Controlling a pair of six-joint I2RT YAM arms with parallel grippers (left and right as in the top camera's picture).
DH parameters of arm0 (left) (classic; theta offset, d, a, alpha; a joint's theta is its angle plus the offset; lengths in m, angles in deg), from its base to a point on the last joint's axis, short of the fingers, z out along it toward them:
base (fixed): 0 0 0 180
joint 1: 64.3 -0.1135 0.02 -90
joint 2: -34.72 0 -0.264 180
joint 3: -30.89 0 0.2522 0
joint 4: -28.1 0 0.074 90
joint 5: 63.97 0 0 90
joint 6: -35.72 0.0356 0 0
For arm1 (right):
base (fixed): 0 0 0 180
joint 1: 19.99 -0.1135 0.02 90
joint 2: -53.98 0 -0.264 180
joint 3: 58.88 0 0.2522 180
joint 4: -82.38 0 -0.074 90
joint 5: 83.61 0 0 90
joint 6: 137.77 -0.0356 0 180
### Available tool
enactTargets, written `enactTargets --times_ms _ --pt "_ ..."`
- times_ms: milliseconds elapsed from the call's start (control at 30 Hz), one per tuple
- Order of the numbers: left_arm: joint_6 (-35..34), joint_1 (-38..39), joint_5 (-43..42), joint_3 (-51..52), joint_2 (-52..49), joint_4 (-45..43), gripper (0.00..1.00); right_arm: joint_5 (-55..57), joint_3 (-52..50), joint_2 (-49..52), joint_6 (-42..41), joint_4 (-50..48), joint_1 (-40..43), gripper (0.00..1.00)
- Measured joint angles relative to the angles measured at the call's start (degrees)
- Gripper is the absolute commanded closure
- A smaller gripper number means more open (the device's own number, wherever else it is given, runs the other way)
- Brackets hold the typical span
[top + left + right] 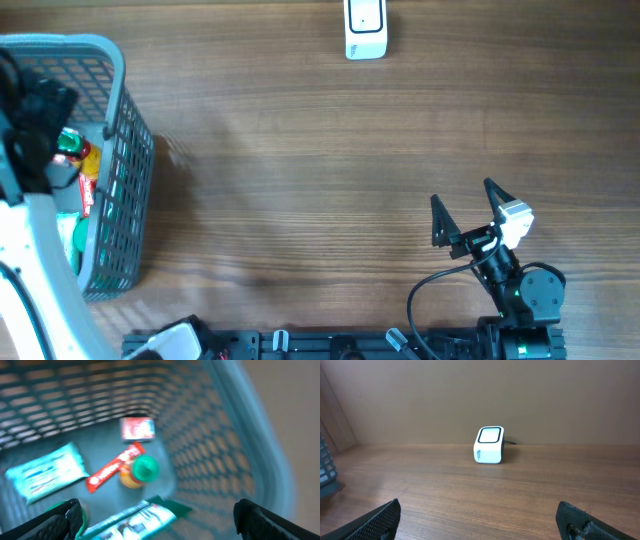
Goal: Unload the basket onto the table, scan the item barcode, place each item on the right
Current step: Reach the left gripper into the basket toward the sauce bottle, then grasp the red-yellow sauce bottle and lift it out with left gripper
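Several items lie in the grey mesh basket [125, 200] at the table's left. The blurred left wrist view shows a red bar [114, 466], a yellow bottle with a green cap [142, 470], a small red and white box [137, 428], a pale green packet [47, 472] and a white and green packet [135, 520]. My left gripper [160, 522] is open above the basket, over that last packet and not touching it. The white barcode scanner [366, 28] stands at the far edge, and the right wrist view also shows this scanner [489, 451]. My right gripper [465, 195] is open and empty above the table.
The basket's mesh wall [210, 435] rises on the right below my left gripper. Bare wooden table [300, 170] lies between the basket and the scanner. The right arm's base and cables sit at the near edge [520, 300].
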Motion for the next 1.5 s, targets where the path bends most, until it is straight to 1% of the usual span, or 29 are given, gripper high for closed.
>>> enactTargets --times_ms 100,300,467,533,600,633,667,733,767,833,1000,1100,1267,1300,1333,1400,1433,1500 --pt "-4.24 -4.59 -2.99 -0.07 -6.97 0.61 0.0 0.0 0.0 0.0 0.0 -0.02 0.0 0.0" --pt "-15.58 -4.72 -6.43 -0.11 -20.31 1.42 0.0 0.0 0.0 0.0 0.0 -0.02 0.0 0.0" --pt "-19.15 -4.72 -7.37 -0.11 -25.42 -0.31 0.01 0.0 0.0 0.0 -0.02 -0.02 0.0 0.0" --pt "-19.58 -4.72 -7.76 -0.11 -27.19 -0.98 0.11 0.0 0.0 0.0 0.0 -0.02 0.0 0.0" --pt "-20.04 -4.72 -8.13 -0.09 -27.61 -1.27 0.18 0.0 0.0 0.0 -0.02 -0.02 0.0 0.0" --pt "-20.35 -4.72 -8.57 -0.11 -27.63 -1.31 0.31 0.0 0.0 0.0 -0.02 0.0 0.0 0.0" --pt "-20.44 -4.72 -8.92 -0.11 -27.63 -1.29 0.39 0.0 0.0 0.0 0.0 -0.02 0.0 0.0" --pt "-20.39 -4.72 -9.44 -0.09 -27.63 -0.94 0.5 0.0 0.0 0.0 -0.02 -0.02 0.0 0.0" --pt "-20.74 -4.72 -9.88 -0.09 -27.63 -0.59 0.58 0.0 0.0 0.0 0.0 -0.02 0.0 0.01" --pt "-19.63 -4.72 -9.86 -0.13 -27.56 -0.39 0.61 0.11 0.0 0.0 0.0 -0.02 0.0 0.0" --pt "-16.41 -4.72 -10.47 -0.15 -26.75 -0.42 0.6 0.11 0.0 0.0 0.0 -0.02 0.0 0.0" --pt "-15.63 -4.72 -11.08 -0.24 -22.88 -0.09 0.6 0.11 0.0 0.0 0.0 -0.02 0.0 0.0" --pt "-15.56 -4.72 -11.3 -1.75 -6.8 -2.12 0.6 0.13 0.0 0.0 0.0 -0.02 0.0 0.0" --pt "-15.54 -4.72 -11.34 -2.12 -0.96 -2.71 0.6 0.11 0.0 0.0 0.0 0.0 0.0 0.0" --pt "-15.5 -4.79 -11.8 -2.21 2.36 -3.78 0.6 0.11 0.0 0.0 0.0 -0.04 0.0 0.0" --pt "-15.39 -4.79 -14.45 -2.29 9.27 -6.14 0.6 0.11 0.0 0.0 0.0 0.0 0.0 0.0" --pt "-15.41 -4.39 -17.18 -2.4 13.62 -8.17 0.6 0.11 0.0 0.0 0.0 -0.02 0.0 0.0" --pt "-15.45 -1.57 -20.68 -2.62 18.45 -9.33 0.6 0.11 0.0 0.0 0.0 -0.02 0.0 0.0"
